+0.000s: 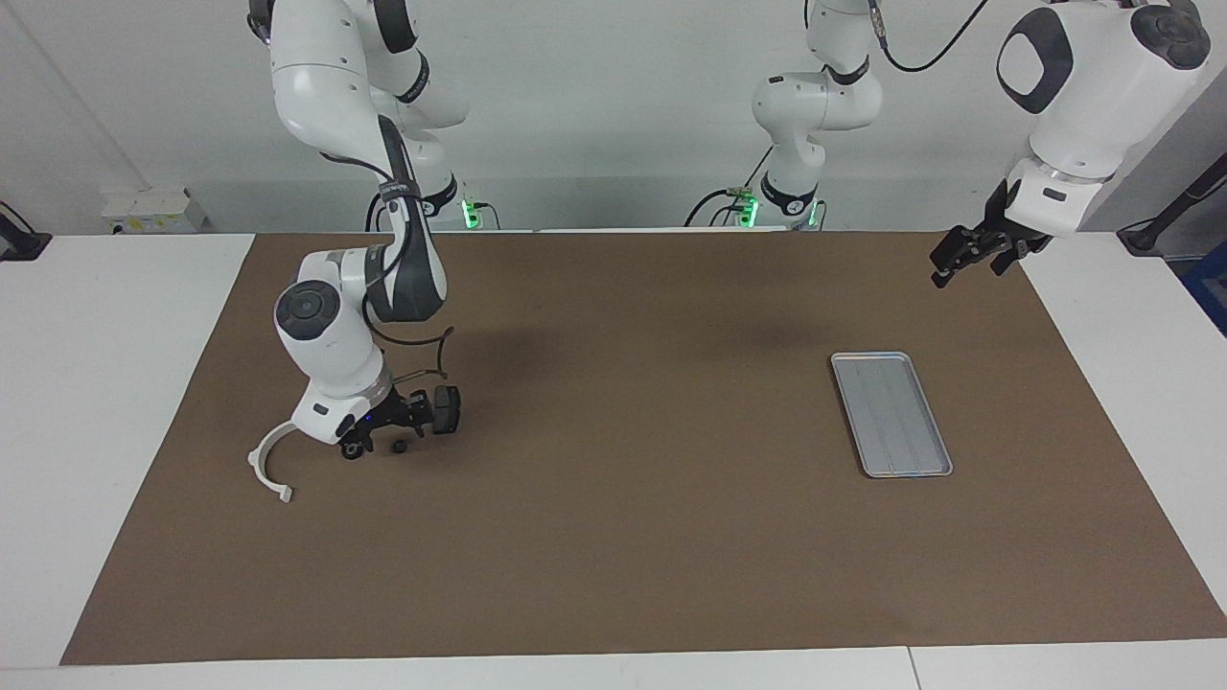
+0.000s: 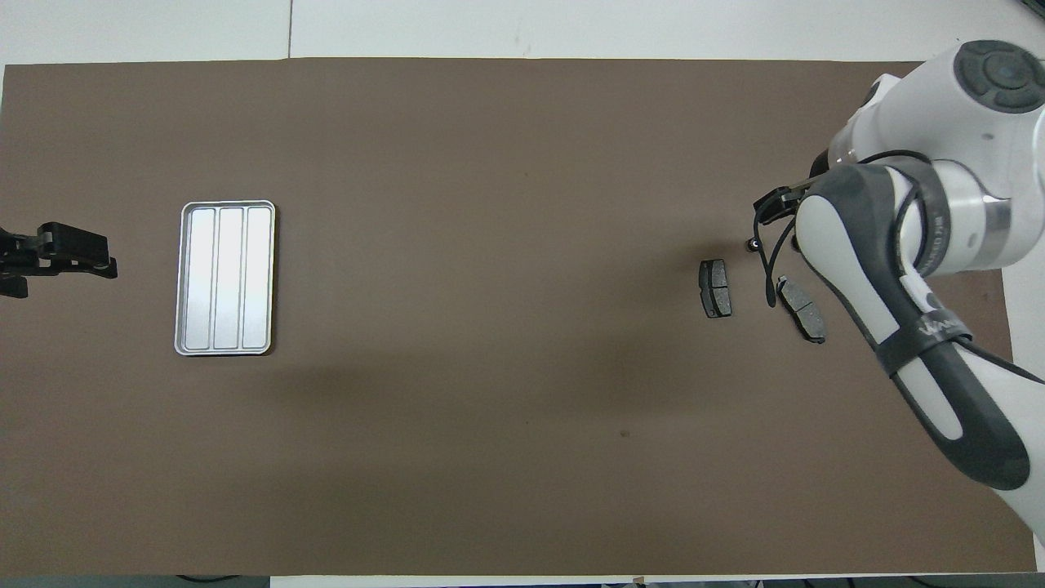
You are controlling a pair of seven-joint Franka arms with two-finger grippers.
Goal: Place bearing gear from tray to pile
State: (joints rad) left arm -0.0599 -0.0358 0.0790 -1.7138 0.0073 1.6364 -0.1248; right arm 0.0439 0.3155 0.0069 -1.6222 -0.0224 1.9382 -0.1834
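Looks all but finished. Right end effector (image 1: 383, 439) low over the pile (image 2: 716, 288), fingertips apart and clamped on nothing. Directly beneath it, between the fingertips, a small dark round part, taken to be the bearing gear (image 1: 398, 447), lying free on the mat. Just beside the end effector toward the right arm's end of the counter, the white half-ring bracket (image 1: 285, 494); just beside it the other way, one dark brake-pad piece (image 1: 446, 409), with a second pad (image 2: 802, 309) close under the arm. Well apart from that end effector, toward the left arm's end, the tray (image 1: 891, 412), ribbed floor bare, nothing left in it to carry. Near the tray and raised above the mat's edge, left end effector (image 1: 968, 257), fingers apart, empty, waiting. Left to do, by this reading: only lifting the right arm clear. Underneath, a plain brown mat (image 1: 613, 537) across a white counter (image 1: 96, 383); at the arm bases, a pale wall, loose black cables and green indicator lights.
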